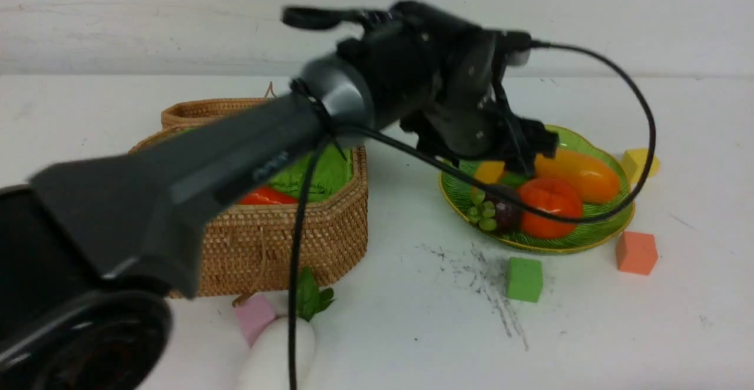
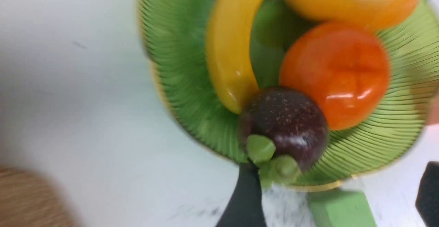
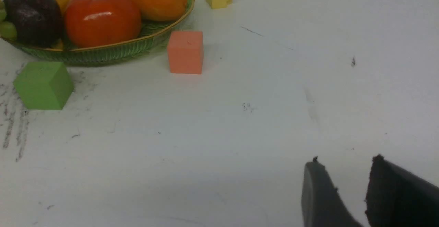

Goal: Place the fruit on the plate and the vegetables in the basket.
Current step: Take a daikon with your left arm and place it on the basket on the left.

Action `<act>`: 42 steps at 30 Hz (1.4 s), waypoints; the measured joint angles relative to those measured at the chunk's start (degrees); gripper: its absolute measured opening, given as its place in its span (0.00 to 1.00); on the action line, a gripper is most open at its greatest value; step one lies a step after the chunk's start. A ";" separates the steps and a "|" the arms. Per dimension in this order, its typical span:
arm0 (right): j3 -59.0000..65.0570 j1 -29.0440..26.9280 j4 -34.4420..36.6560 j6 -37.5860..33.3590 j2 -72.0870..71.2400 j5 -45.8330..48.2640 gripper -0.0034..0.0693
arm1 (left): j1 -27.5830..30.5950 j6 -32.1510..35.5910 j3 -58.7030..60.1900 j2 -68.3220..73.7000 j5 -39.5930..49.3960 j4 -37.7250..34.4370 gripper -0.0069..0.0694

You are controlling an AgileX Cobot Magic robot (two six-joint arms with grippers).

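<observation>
Mangosteen (image 2: 288,126) lies on the plate (image 2: 178,83) below the left tool's (image 2: 337,196) spread fingers, ungripped.

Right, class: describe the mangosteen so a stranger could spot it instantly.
Find the green leaf-shaped plate right of the wicker basket. On its near left edge, touching the orange-red persimmon, sits the mangosteen: the only dark purple fruit, with green knobs.

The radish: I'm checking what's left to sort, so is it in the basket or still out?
Out. The white radish lies on the table in front of the basket, beside a pink cube.
</observation>
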 joint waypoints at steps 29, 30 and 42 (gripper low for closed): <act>0.00 0.00 0.00 0.00 0.00 0.00 0.37 | 0.00 -19.81 61.29 -37.86 5.31 0.42 0.84; 0.00 0.00 0.00 0.00 0.00 0.00 0.37 | 0.00 -20.47 61.42 -37.32 3.85 0.81 0.84; 0.00 0.00 0.00 0.00 0.00 0.00 0.37 | 0.00 -19.14 61.73 -25.47 0.67 9.01 0.85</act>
